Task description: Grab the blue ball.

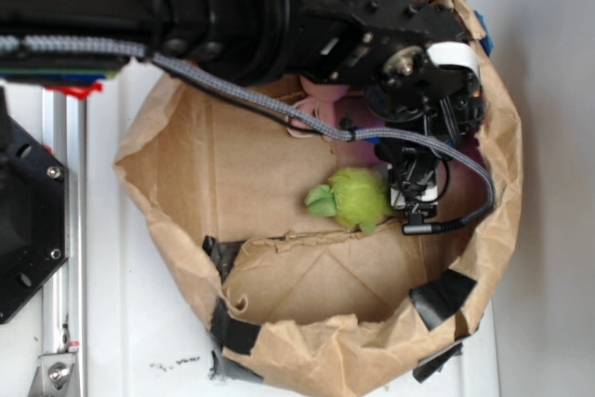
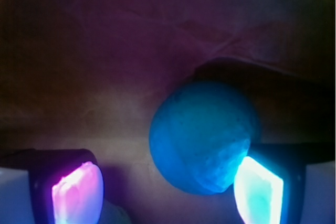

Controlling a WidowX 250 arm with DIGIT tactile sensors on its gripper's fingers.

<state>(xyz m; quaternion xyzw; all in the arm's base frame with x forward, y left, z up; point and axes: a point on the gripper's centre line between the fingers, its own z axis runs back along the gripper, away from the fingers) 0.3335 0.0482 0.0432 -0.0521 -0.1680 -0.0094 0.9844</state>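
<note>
In the wrist view the blue ball (image 2: pixel 202 137) lies on the brown paper floor, close in front of my gripper (image 2: pixel 168 192). The jaws stand wide apart. The right fingertip (image 2: pixel 258 188) glows cyan and touches or nearly touches the ball's lower right side. The left fingertip (image 2: pixel 76 191) glows pink and stands well clear of the ball. In the exterior view my gripper (image 1: pixel 414 194) reaches down into the paper bag (image 1: pixel 186 165), just right of the green plush toy (image 1: pixel 355 198). The ball is hidden there by the arm.
A pink object (image 1: pixel 325 104) lies under the arm at the bag's back. Black tape patches (image 1: pixel 442 297) sit on the bag's crumpled front wall. A metal rail (image 1: pixel 61 230) runs along the left. The bag's right wall (image 1: pixel 502 183) rises close beside the gripper.
</note>
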